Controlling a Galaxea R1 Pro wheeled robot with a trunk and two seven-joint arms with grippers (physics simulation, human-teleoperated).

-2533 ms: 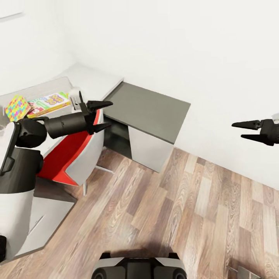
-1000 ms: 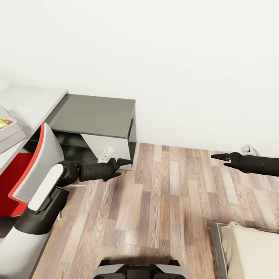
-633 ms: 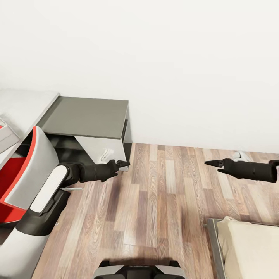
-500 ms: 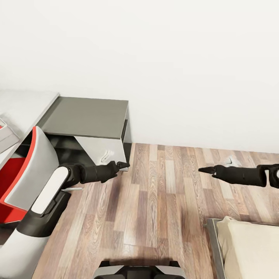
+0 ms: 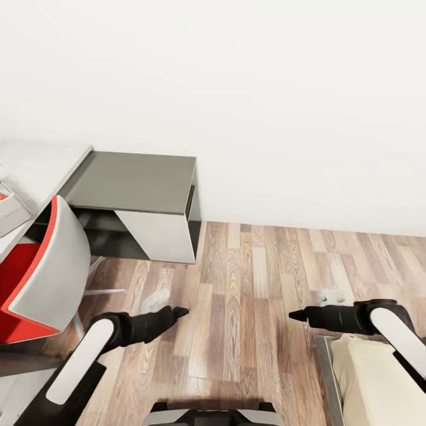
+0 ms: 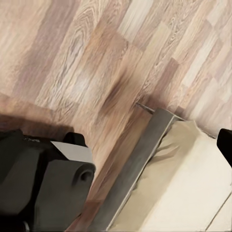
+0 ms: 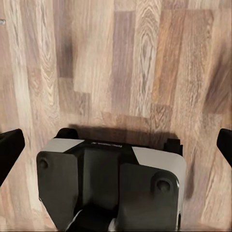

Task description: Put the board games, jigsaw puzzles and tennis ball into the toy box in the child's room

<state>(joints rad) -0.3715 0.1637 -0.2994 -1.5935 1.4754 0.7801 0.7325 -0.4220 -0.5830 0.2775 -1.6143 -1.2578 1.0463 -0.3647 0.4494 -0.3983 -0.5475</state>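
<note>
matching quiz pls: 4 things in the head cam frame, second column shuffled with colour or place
Things:
1. chair
2. lower desk
3. bed
4. left claw

Descriptions:
A. beige mattress, lower right corner
B. dark grey top, against the white wall
C. red seat, grey-white back, far left
D. black, over the wood floor, holding nothing

Pairs: 1-C, 2-B, 3-A, 4-D

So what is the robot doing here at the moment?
The robot seems to be between places, handling nothing. Its left gripper and right gripper hang open and empty over the wood floor. A corner of the bed lies by its right arm; the table, with the toy box, is to its left.
</note>
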